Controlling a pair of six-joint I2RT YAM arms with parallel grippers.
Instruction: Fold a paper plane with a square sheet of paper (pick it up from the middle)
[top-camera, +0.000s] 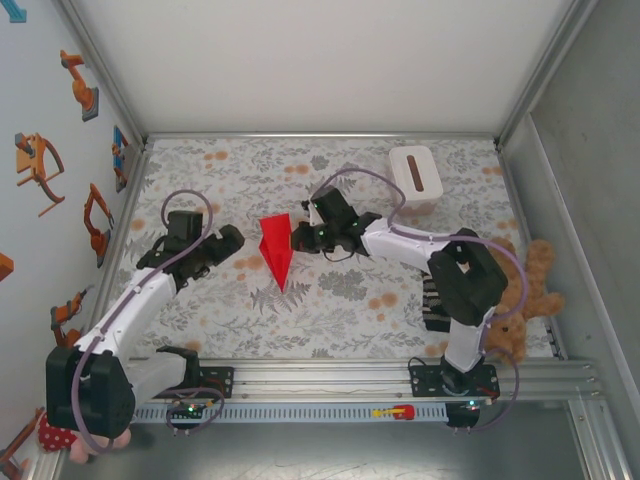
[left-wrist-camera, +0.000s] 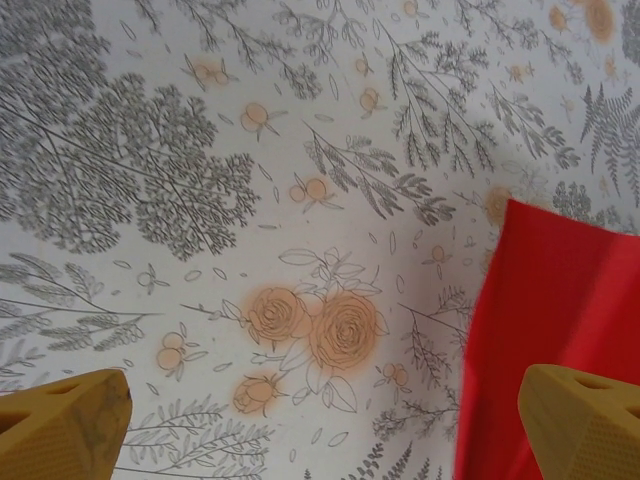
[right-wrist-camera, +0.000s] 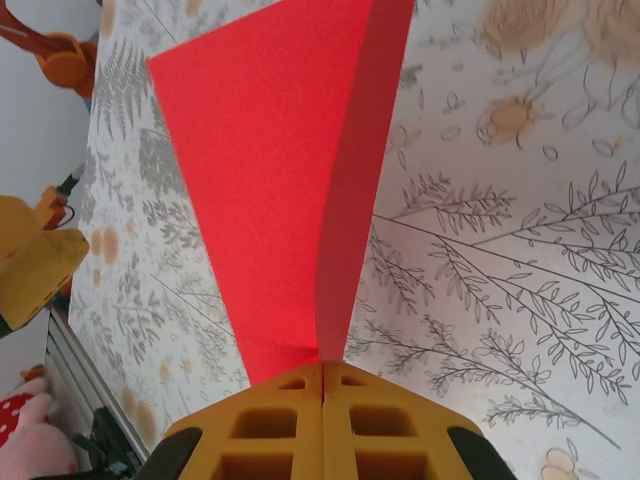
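1. Over the middle of the bench (top-camera: 350, 300), we are pinching the red paper plane (top-camera: 276, 250) in our closed right gripper (right-wrist-camera: 322, 374).
2. Just to its left, we are holding our left gripper (left-wrist-camera: 320, 420) wide open, gripping nothing.

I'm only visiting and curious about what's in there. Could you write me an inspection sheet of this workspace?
Surface: flowered cloth, lying flat.
Job's things: red plane, folded, sharp tip toward the arm bases.
Clutter: white box at the far right; teddy at the right edge; dotted soft toy at the near left corner.
Hands: right hand shut on the plane's crease; left hand open beside the plane.
Cables: purple cable looped on each arm; no tangle seen.
Surroundings: metal frame; robot stickers on the left wall.
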